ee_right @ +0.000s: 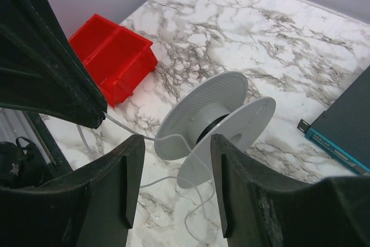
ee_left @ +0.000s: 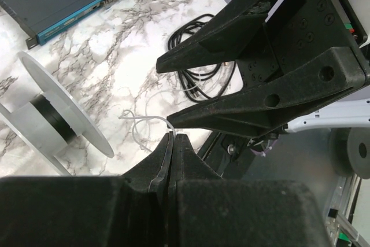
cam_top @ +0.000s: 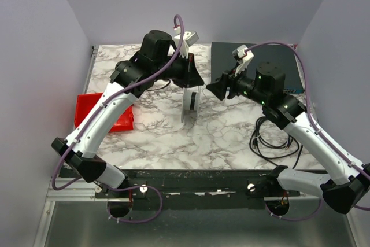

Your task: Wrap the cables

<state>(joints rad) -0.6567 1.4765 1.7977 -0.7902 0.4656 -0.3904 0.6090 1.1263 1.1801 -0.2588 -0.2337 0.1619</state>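
Observation:
A white spool (cam_top: pixel 189 106) with a dark core stands on its rim at mid-table; it also shows in the left wrist view (ee_left: pixel 55 121) and the right wrist view (ee_right: pixel 215 121). My left gripper (ee_left: pixel 174 138) is shut on a thin white cable (ee_left: pixel 140 126), just above the spool (cam_top: pixel 195 79). The cable (ee_right: pixel 167 137) runs from the left gripper's tip (ee_right: pixel 95 117) across the gap of my right gripper (ee_right: pixel 176 148), then loops onto the table. My right gripper (cam_top: pixel 213 88) is open, facing the left one, its jaws on either side of the cable without touching it.
A red bin (cam_top: pixel 104 111) sits at the table's left edge. A dark flat box with a blue front (cam_top: pixel 254 62) lies at the back right. A loose coil of black cable (cam_top: pixel 272 140) lies at the right front, also in the left wrist view (ee_left: pixel 199 79).

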